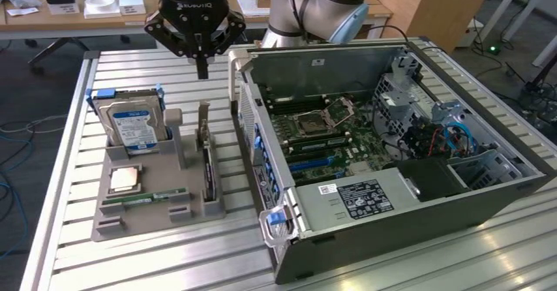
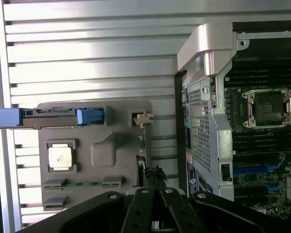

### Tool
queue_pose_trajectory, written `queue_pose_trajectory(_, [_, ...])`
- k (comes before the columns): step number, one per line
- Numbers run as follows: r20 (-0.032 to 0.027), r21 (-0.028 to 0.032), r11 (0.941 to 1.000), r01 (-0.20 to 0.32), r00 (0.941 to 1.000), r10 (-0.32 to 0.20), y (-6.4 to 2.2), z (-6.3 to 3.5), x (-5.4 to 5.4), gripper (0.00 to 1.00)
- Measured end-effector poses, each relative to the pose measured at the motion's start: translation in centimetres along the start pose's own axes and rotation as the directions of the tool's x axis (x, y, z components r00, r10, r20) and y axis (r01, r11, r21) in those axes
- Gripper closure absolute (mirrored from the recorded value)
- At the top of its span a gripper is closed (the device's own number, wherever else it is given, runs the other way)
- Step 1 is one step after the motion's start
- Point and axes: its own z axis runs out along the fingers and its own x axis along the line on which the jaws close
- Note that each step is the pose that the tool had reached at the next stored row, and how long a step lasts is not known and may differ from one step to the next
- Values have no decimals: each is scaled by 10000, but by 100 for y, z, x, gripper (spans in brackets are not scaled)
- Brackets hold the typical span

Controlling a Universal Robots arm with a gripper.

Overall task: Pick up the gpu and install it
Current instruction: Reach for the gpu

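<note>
Looking at the exterior view, you have the arm [image 1: 317,7] coming in from behind the table, wrist turned so the gripper [image 1: 203,71] points straight down. It hangs high in the air above the slatted metal table [image 1: 156,265], on the tray side of the open computer case [image 1: 409,213], which lies on its side at the exterior view's right.

Below it sits a grey holder tray [image 1: 152,222]. The gpu [image 1: 207,157] stands on edge in a slot along the tray's side nearest the case, its silver bracket at the end by the hard drive. Through the wrist view you see it edge-on, a thin dark strip running in line with the fingers, well below them and untouched.

Elsewhere on the tray, a hard drive [image 1: 130,126] with a blue-white label stands upright at the far end. A square processor chip [image 1: 124,179] lies flat in the middle, and a slim green RAM stick [image 1: 145,198] lies just in front of it. A tall grey post of the tray rises between the hard drive and the gpu. The case wall stands close beside the gpu's slot. Inside the case the motherboard [image 1: 327,137] lies face up, its processor socket [image 1: 324,116] showing.

Your gripper's fingers are pressed together, tip to tip, with nothing between them.
</note>
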Motion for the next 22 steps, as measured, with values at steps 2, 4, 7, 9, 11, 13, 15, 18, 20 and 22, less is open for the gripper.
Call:
queue_pose_trajectory(2, [0,0,10000,0,10000,0,0,0,2,89])
queue_pose_trajectory(4, [0,0,10000,-1,10000,1,-1,0,8,89])
queue_pose_trajectory(7, [0,0,10000,-1,10000,1,-1,-1,17,89])
queue_pose_trajectory(9, [0,1,10000,-1,10000,1,-2,-1,23,89])
queue_pose_trajectory(11, [0,0,10000,-1,10000,1,-2,-1,29,89])
queue_pose_trajectory(13, [-1,1,10000,-3,10000,3,-3,-1,40,89])
queue_pose_trajectory(15, [0,1,10000,-7,10000,7,-5,-2,72,89])
queue_pose_trajectory(18, [1,0,10000,-21,10000,21,-8,-2,127,89])
queue_pose_trajectory(20, [1,1,10000,-23,10000,23,-9,-3,139,89])
queue_pose_trajectory(22, [1,1,10000,-22,10000,22,-9,-3,139,89])
